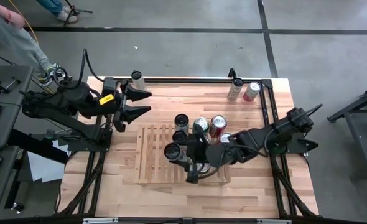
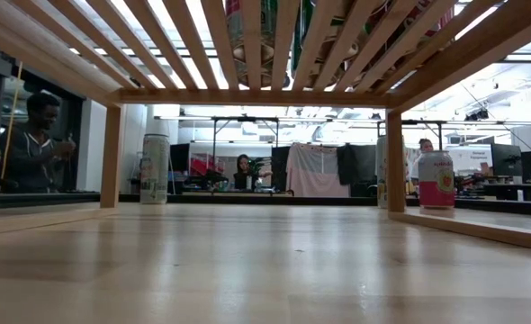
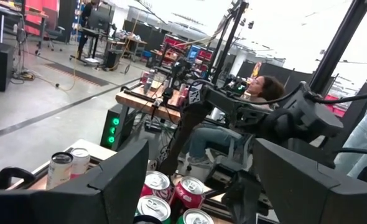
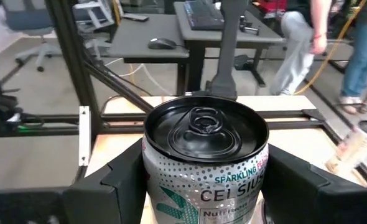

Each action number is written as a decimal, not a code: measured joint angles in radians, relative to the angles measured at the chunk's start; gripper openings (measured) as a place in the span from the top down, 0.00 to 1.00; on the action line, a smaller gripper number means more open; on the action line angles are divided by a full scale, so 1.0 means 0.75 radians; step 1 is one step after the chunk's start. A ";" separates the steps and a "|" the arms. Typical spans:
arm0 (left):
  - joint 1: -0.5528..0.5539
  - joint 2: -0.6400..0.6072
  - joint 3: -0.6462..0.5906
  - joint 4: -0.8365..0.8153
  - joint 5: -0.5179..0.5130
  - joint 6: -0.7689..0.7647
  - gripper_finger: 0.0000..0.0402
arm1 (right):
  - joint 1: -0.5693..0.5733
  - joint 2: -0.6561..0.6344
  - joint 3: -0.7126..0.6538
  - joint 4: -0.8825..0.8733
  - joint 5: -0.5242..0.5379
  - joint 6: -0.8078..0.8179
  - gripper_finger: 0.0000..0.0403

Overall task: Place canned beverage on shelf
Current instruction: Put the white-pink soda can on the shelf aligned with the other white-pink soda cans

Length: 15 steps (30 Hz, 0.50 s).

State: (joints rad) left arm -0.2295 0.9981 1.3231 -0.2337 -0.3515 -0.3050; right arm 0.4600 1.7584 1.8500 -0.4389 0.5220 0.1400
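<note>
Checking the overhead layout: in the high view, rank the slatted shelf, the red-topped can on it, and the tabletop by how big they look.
1. Tabletop, largest.
2. Slatted shelf, clearly smaller, partly hidden by cans and the right arm.
3. Red-topped can, smallest.

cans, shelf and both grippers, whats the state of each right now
Celsius can: upright, unopened, between the right gripper's fingers over the shelf
shelf: flat on the table, several cans upright on it
two cans at the far right corner: upright, off the shelf
left gripper: open, empty, beside the shelf
</note>
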 joint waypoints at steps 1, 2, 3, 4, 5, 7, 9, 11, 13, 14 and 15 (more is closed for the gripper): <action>0.000 0.000 0.000 0.000 0.000 -0.006 0.31 | -0.007 -0.002 0.000 0.000 -0.027 -0.004 0.41; 0.000 -0.001 0.000 0.000 0.000 -0.006 0.31 | -0.012 -0.006 0.000 -0.004 -0.052 -0.010 0.41; 0.000 -0.001 0.000 -0.001 0.000 -0.006 0.31 | -0.015 -0.012 0.000 -0.021 -0.069 -0.010 0.41; 0.000 -0.002 0.000 -0.004 0.000 -0.006 0.31 | -0.014 -0.019 0.000 -0.054 -0.077 -0.010 0.41; 0.000 -0.004 0.000 -0.003 0.000 -0.006 0.31 | -0.013 -0.027 0.000 -0.094 -0.073 -0.008 0.41; 0.000 -0.005 0.000 0.002 0.000 -0.006 0.31 | -0.007 -0.049 0.000 -0.158 -0.053 0.000 0.41; 0.000 -0.005 0.000 0.002 0.000 -0.007 0.31 | 0.003 -0.081 0.000 -0.208 -0.026 0.011 0.41; 0.000 -0.004 0.000 0.009 0.000 -0.007 0.31 | 0.007 -0.113 0.000 -0.191 -0.020 -0.022 0.41; 0.000 -0.005 0.000 0.024 0.000 -0.008 0.31 | 0.002 -0.132 0.000 -0.099 -0.042 -0.068 0.41; 0.000 -0.005 0.000 0.028 0.000 -0.007 0.31 | -0.007 -0.135 0.000 -0.050 -0.079 -0.096 0.41; 0.000 -0.005 0.000 0.031 0.000 -0.008 0.31 | -0.023 -0.135 0.001 -0.005 -0.134 -0.119 0.41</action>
State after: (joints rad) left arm -0.2298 0.9947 1.3231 -0.2103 -0.3515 -0.3111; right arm 0.4428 1.6569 1.8503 -0.4428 0.4212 0.0510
